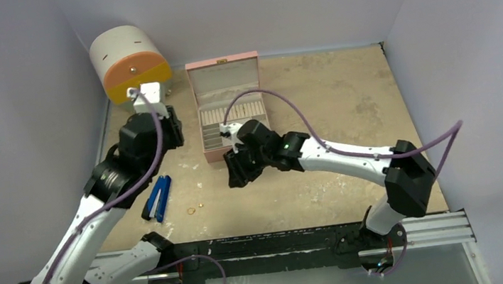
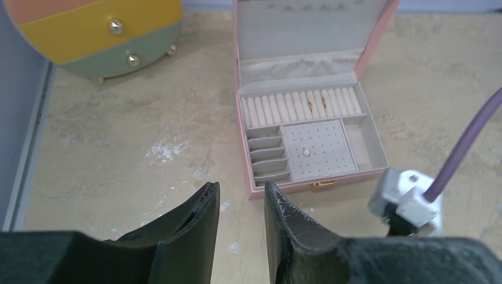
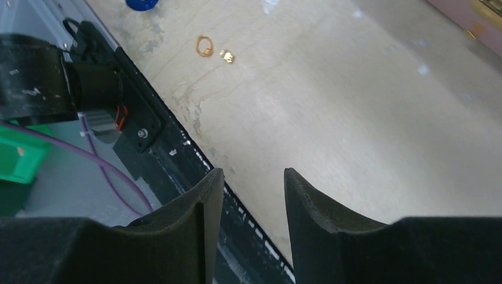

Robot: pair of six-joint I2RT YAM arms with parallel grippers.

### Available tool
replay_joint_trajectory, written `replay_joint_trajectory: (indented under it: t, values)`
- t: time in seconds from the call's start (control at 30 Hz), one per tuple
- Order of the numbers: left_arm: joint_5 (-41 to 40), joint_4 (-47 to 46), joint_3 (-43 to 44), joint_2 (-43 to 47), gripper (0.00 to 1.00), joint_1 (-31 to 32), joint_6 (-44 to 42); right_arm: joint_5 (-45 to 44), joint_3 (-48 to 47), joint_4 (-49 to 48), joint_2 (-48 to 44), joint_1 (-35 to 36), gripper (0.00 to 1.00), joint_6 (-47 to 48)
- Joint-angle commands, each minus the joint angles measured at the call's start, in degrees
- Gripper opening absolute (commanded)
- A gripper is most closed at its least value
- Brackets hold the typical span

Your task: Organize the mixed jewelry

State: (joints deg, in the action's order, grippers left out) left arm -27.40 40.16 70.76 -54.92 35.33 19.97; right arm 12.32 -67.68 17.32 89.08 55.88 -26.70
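A gold ring [image 1: 191, 210] and a tiny gold stud [image 1: 201, 205] lie on the table near its front edge; the right wrist view shows the ring [image 3: 205, 46] and stud [image 3: 227, 56] too. The pink box [image 2: 308, 186] stands open, with two gold rings [image 2: 317, 105] in its ring rolls and a pale stud [image 2: 306, 152] on the dotted pad. My right gripper [image 1: 237, 176] is open and empty, right of the loose pieces, in front of the box. My left gripper [image 1: 161, 131] is open and empty, left of the box, above the table.
A blue-handled tool [image 1: 158, 197] lies left of the loose ring. A round orange, yellow and green drawer chest [image 1: 131, 66] stands at the back left. The black front rail [image 1: 281, 242] runs along the near edge. Walls close in on both sides.
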Motion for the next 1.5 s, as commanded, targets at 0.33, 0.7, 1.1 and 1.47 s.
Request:
replay_joint_trajectory:
  t: [0.33, 0.7, 1.1, 1.47]
  values:
    - [-6.28, -3.71, -10.66, 18.57, 0.33, 0.18, 1.61, 9.11, 5.22, -33.60, 8.82, 7.83, 0.38, 35.97]
    - [-8.02, -3.35, -17.74, 26.30, 0.33, 0.17, 3.51, 19.14, 4.81, -41.20, 18.60, 7.84, 0.41, 53.79]
    - [-9.54, -3.27, -21.10, 28.64, 0.33, 0.18, 4.74, 19.65, 0.83, -43.97, 25.37, 7.84, 0.40, 54.29]
    - [-9.52, -3.36, -21.12, 28.28, 0.33, 0.13, 4.73, 20.15, -0.39, -44.14, 27.56, 7.71, 0.36, 52.02]
